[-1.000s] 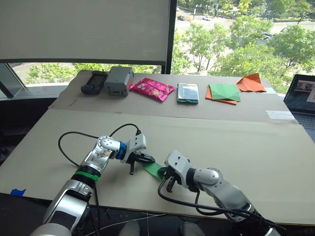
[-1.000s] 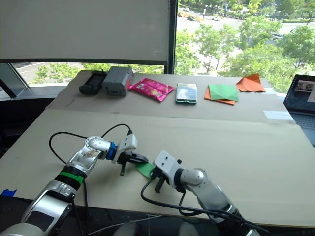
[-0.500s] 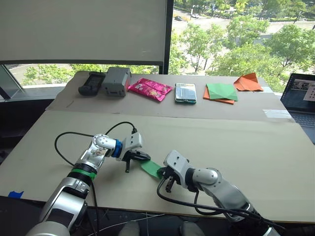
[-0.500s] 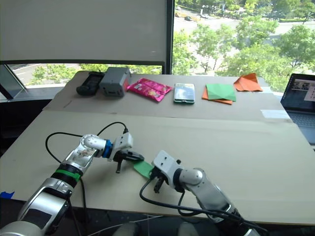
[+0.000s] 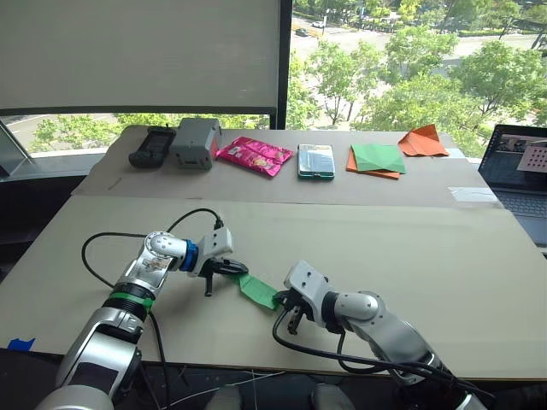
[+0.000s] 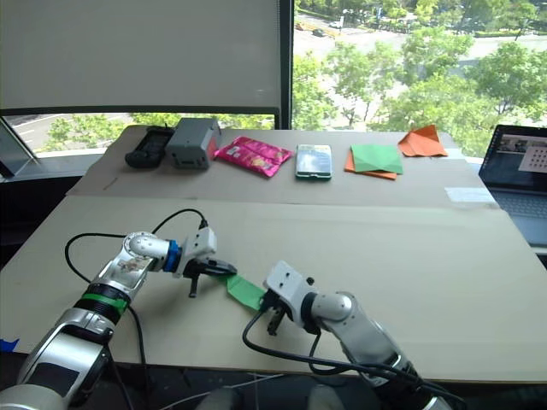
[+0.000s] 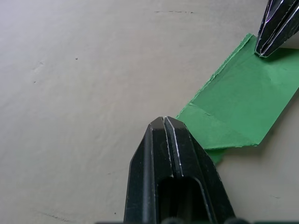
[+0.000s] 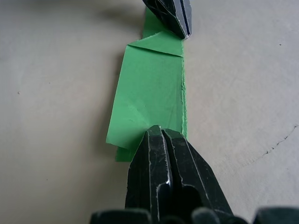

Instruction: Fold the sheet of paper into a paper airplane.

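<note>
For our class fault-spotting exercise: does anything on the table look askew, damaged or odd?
Nothing stands out. The sheet of paper lies folded into a narrow strip between the left gripper and right gripper, each shut on one end. Its long edge looks slightly rough.

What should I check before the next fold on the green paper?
1. Left gripper shut at one end of the paper: ok.
2. Right gripper shut at the other end: ok.
3. Whether either gripper pinches the paper or only presses on it: cannot tell.
4. Paper lies flat on the table between the grippers: ok.
5. Paper already a pointed wedge with fin: not ok, a folded strip.
6. Table around the paper free of other things: ok.
</note>
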Motion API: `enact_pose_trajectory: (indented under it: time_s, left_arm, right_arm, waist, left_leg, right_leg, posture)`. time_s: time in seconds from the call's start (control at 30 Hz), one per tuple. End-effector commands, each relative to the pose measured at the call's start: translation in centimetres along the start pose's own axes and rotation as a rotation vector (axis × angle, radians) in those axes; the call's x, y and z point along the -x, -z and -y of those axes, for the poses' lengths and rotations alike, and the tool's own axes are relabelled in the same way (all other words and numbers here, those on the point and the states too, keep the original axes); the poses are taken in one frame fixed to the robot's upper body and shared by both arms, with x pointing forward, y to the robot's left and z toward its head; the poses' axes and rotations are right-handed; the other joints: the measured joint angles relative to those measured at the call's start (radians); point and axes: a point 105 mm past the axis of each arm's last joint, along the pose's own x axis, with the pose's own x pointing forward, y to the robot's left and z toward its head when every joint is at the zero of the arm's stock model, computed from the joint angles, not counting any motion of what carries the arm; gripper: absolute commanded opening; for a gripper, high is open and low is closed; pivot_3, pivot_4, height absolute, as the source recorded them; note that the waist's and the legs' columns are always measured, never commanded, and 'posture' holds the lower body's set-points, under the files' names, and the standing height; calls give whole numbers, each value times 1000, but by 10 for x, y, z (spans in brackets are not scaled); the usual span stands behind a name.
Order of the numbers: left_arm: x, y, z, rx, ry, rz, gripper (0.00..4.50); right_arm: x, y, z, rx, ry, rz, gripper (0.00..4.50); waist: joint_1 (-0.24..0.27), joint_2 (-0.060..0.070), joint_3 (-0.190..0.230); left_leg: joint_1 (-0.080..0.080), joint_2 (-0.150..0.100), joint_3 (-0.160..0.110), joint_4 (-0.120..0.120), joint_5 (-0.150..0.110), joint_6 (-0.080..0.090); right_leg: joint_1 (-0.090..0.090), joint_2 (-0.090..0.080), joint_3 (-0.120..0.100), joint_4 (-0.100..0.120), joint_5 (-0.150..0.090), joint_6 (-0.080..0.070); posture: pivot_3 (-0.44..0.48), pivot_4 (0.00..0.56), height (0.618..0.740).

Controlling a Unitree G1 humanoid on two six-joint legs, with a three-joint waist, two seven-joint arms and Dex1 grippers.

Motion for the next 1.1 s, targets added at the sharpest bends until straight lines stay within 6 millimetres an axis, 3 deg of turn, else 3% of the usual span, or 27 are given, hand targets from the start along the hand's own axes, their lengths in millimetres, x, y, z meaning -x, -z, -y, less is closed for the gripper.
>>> enact_pose_trajectory:
  time_s: [0.03, 0.37, 0.53, 0.67, 0.8, 0.87, 0.97, 1.1]
  left_arm:
    - [6, 36, 7, 81, -4, -121, 0]
    - [10, 41, 7, 95, -26, -123, 0]
    - [13, 31, 3, 100, -51, -75, 0]
    - [26, 11, -4, 120, -104, 23, 0]
    - [49, -8, -5, 170, -157, 152, 0]
    - [69, -20, 6, 208, -156, 240, 0]
    - [81, -20, 26, 223, -152, 241, 0]
    - [90, -15, 49, 280, -195, 262, 0]
  right_arm:
    - [0, 22, 3, -45, 10, -97, 11]
    - [-1, 22, 3, -42, 6, -98, 11]
    - [0, 18, 5, -18, 10, -78, 11]
    - [7, -10, 8, 24, 18, 59, 11]
    - [27, -43, 14, 9, 36, 215, 11]
    - [44, -58, 15, 34, 45, 279, 11]
    - [59, -63, 11, 65, 46, 292, 11]
    - [70, -54, 0, 108, 48, 297, 1281]
  waist:
    - [0, 0, 0]
    - [0, 0, 0]
    - [0, 0, 0]
    - [0, 0, 2]
    - [2, -1, 8]
    - [3, -2, 11]
    - [4, -4, 12]
    - [16, -5, 13]
  left_leg:
    - [0, 0, 0, 0, 0, 0]
    - [0, 0, 0, 0, 0, 0]
    - [0, 0, 0, 0, 0, 0]
    - [-2, 0, 0, -1, 0, 0]
    - [-8, 0, 0, -1, 3, 4]
    - [-9, 0, 0, -1, 5, 8]
    - [-8, 1, 0, -3, 5, 7]
    - [-6, 0, 1, -8, 0, 0]
  right_leg:
    - [0, 0, 0, 0, 0, 0]
    - [0, 0, 0, 0, 0, 0]
    - [-1, 0, 0, 0, 0, 0]
    - [-3, 0, 0, 1, 0, 0]
    - [-9, 0, 0, 2, 3, 4]
    - [-9, 0, 0, 2, 5, 6]
    - [-9, 0, 0, 0, 4, 5]
    - [-9, -3, 0, -2, 0, -3]
  posture:
    - [0, 150, 736]
    - [0, 150, 736]
    - [0, 150, 736]
    - [0, 150, 736]
    - [0, 150, 736]
    - [0, 150, 736]
    - [0, 150, 736]
    - [0, 150, 736]
